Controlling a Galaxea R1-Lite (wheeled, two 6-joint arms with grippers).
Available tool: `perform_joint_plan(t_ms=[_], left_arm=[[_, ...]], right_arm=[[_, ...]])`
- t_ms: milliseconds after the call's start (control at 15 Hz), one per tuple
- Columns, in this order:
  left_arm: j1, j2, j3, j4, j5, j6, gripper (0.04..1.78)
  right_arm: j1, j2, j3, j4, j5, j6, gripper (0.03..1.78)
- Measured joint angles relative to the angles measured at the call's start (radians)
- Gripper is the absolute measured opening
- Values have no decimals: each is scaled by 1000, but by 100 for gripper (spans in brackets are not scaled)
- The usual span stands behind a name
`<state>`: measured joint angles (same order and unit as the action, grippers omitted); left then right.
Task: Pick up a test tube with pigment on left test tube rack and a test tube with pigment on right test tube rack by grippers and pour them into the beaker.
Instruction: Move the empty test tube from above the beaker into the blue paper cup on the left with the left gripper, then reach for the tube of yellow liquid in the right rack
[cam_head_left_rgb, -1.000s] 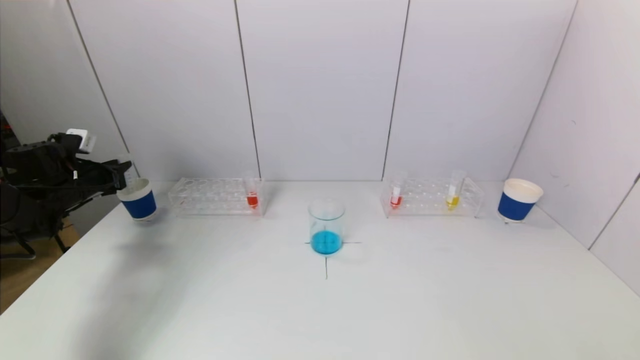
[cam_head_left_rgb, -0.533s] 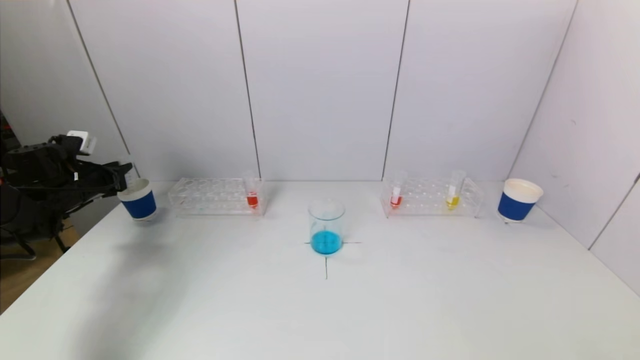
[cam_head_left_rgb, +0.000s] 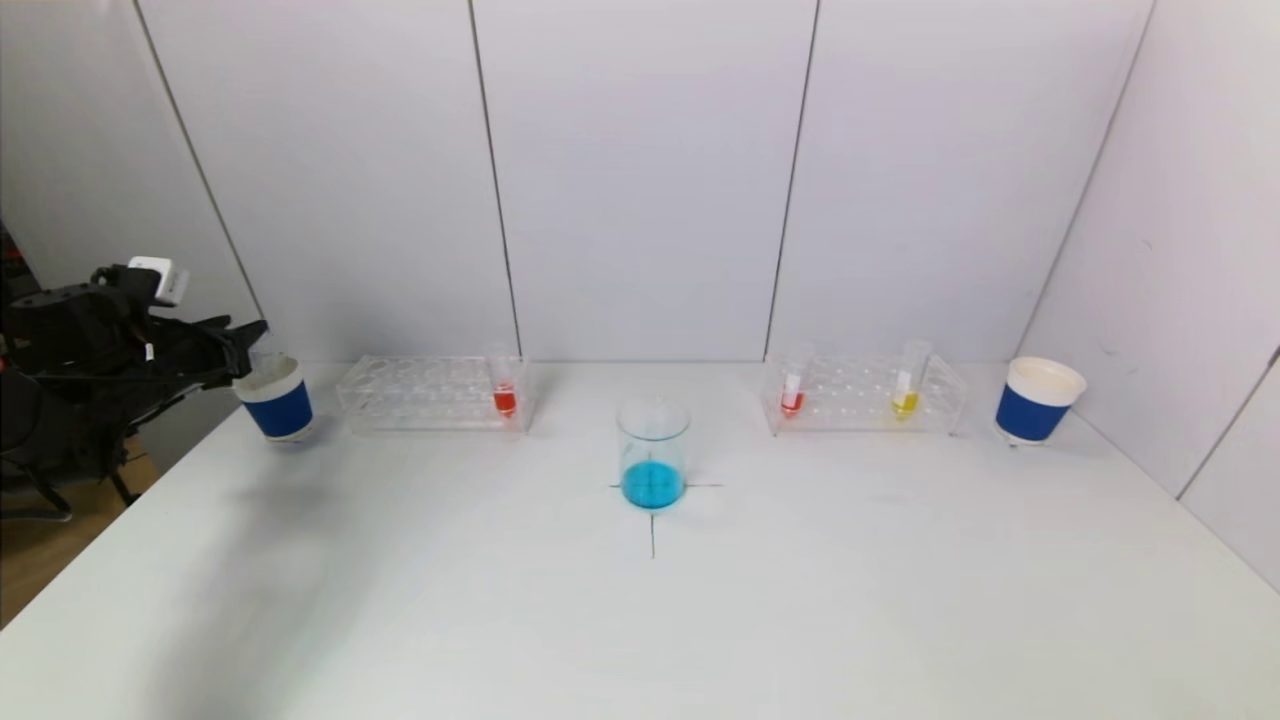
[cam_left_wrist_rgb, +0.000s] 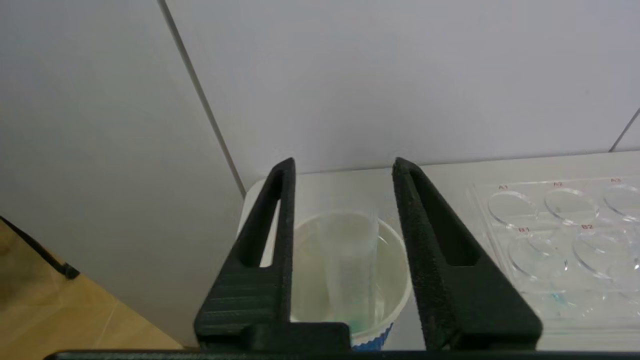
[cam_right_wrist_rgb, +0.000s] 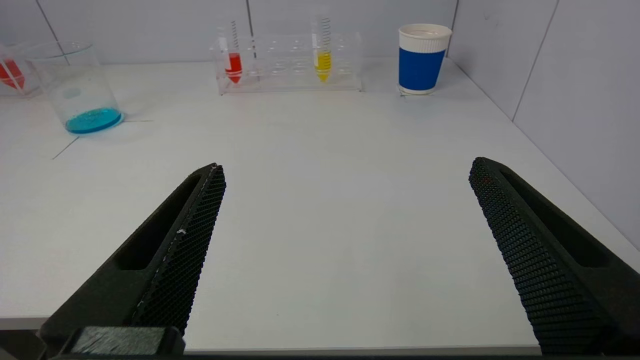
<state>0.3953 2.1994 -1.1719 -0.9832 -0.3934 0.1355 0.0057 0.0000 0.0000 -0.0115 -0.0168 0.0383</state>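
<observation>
Head view has a plain matte white tabletop (cam_head_left_rgb: 500, 620) boxed in by pale grey wall panels with thin dark seams, and a strip of wood-look floor off the left edge. A thin black cross is drawn mid-table, and the clear glass beaker (cam_head_left_rgb: 653, 452) sits right on it with a shallow layer of bright blue liquid in the bottom.

Behind it are two clear acrylic racks with round holes. The left test tube rack (cam_head_left_rgb: 430, 392) has one upright tube with red pigment (cam_head_left_rgb: 504, 385) at its end nearest the beaker. The right test tube rack (cam_head_left_rgb: 865, 393) holds a red tube (cam_head_left_rgb: 792, 388) and a yellow tube (cam_head_left_rgb: 908, 380), both upright. Ribbed paper cups with blue sleeves stand at the outer ends: the left cup (cam_head_left_rgb: 274, 398) and the right cup (cam_head_left_rgb: 1036, 400).

The left tool (cam_left_wrist_rgb: 345, 172) is just above the left cup, black textured fingers parted a bit and gripping nothing. In the left wrist view an empty clear tube (cam_left_wrist_rgb: 350, 265) stands inside that cup between them, apparently not touching either.

The right tool (cam_right_wrist_rgb: 345, 175) hangs over the near right part of the tabletop, well apart from the racks, mesh-patterned fingers spread wide and empty.
</observation>
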Motion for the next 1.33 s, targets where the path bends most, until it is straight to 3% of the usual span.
perform_joint_plan(t_ms=[267, 533, 933, 1333], left_arm=[[0, 1, 6, -3, 0, 0, 138], [0, 0, 6, -3, 3, 0, 173], [-1, -83, 30, 13, 10, 1, 176], [-60, -351, 151, 85, 11, -27, 176]], right_arm=[[0, 0, 0, 0, 0, 0, 177], [0, 0, 0, 0, 0, 0, 177], [0, 0, 0, 0, 0, 0, 177], [0, 0, 0, 0, 0, 0, 177]])
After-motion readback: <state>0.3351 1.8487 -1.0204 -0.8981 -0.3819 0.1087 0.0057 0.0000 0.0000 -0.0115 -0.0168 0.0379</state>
